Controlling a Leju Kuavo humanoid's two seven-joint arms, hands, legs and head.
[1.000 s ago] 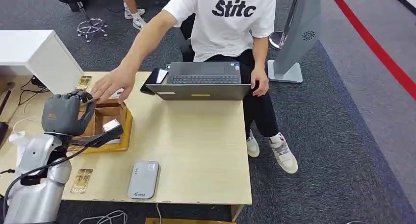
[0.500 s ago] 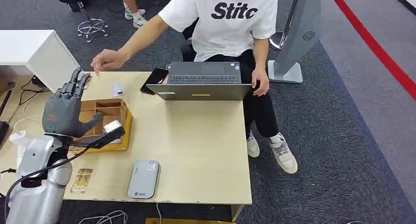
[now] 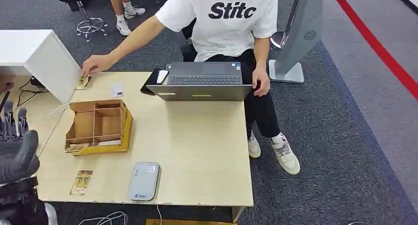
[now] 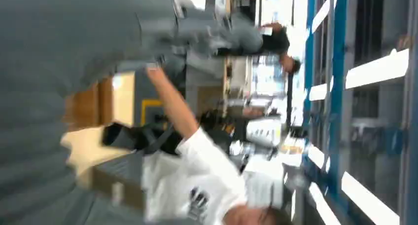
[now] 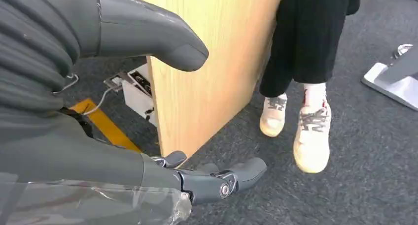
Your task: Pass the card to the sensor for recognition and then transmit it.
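Wooden desktop organiser (image 3: 98,127), with open compartments, was recorded on the pale table (image 3: 197,151), toward the robot's left. Its larger compartments were seen to hold nothing; flat card-like items were noted in the front slot, too small to identify.

White card (image 3: 117,90) was found lying flat on the table beyond the organiser, apart from it and near the laptop (image 3: 203,82).

Grey card reader (image 3: 144,180) was logged near the table's front edge, with a gold patterned card (image 3: 81,182) beside it; a second gold card (image 3: 83,82) lay at the far corner, touched by a person's hand (image 3: 94,65).

Left hand (image 3: 17,148) was recorded off the table's left edge, fingers extended and apart, nothing held.

Right hand (image 5: 148,112) was observed hanging below table level beside the wooden table side, thumb and fingers spread, nothing grasped.
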